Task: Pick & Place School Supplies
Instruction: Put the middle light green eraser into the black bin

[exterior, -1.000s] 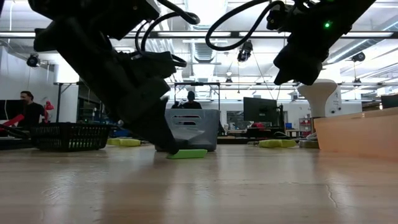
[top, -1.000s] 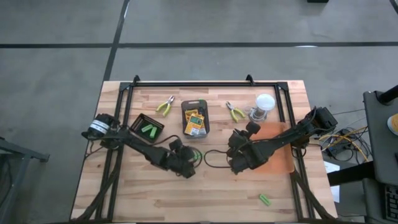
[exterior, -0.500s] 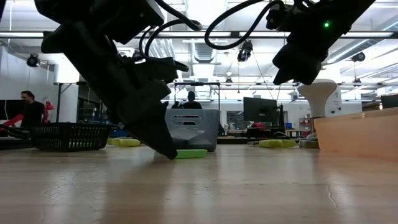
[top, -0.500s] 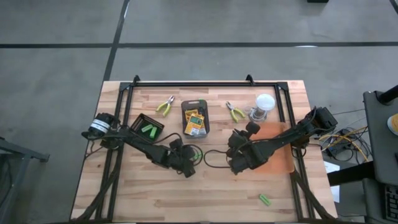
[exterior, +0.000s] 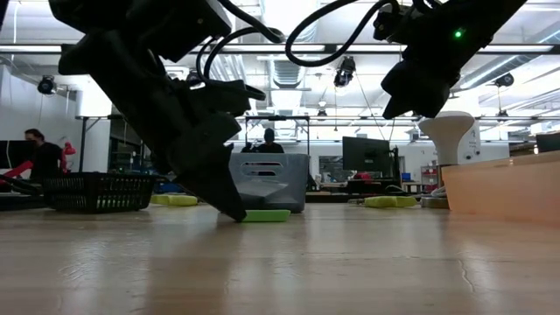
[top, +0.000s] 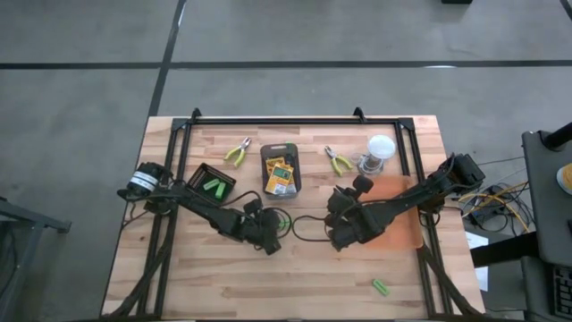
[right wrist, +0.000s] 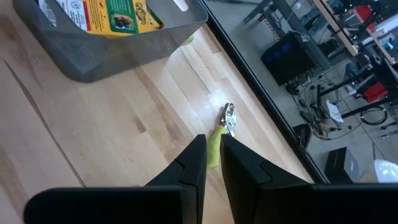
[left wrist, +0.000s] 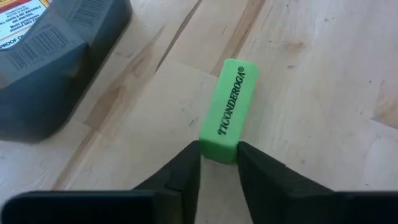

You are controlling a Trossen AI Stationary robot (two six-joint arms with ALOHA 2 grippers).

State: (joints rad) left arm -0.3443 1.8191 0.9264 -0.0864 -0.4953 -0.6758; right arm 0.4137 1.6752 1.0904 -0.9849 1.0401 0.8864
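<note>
A short bright-green stick [left wrist: 229, 109], printed TICONDEROGA, lies flat on the wooden table [top: 223, 277] near its middle [top: 283, 220]. My left gripper [left wrist: 219, 152] is down at the stick's nearer end [top: 273, 231], closing on it. My right gripper [right wrist: 212, 146] hangs shut and empty above the table right of centre [top: 340, 237]. Crayon boxes [top: 281, 172] lie in a grey tray [top: 280, 149]. Two pliers [top: 237, 152] [top: 339, 162] lie at the far side. Another green stick [top: 381, 287] lies near the front right. My left gripper has the green stick between its two fingers, one on each long side at the end nearest the gripper [left wrist: 217, 148]. The fingers [exterior: 229, 203] slant down from the table's left and lie along the stick. The stick rests flat on the table [exterior: 265, 215].
A black basket [top: 211, 183] with green sticks stands at the left. A white lamp-like thing with a flared top [top: 379, 152] stands at the far right, an orange bin [top: 399, 224] under my right arm. A black frame [top: 295, 119] rims the table. People show in the room behind [exterior: 35, 153].
My left gripper has sunk a little and is closing at the green stick. The stick stays flat on the table.
</note>
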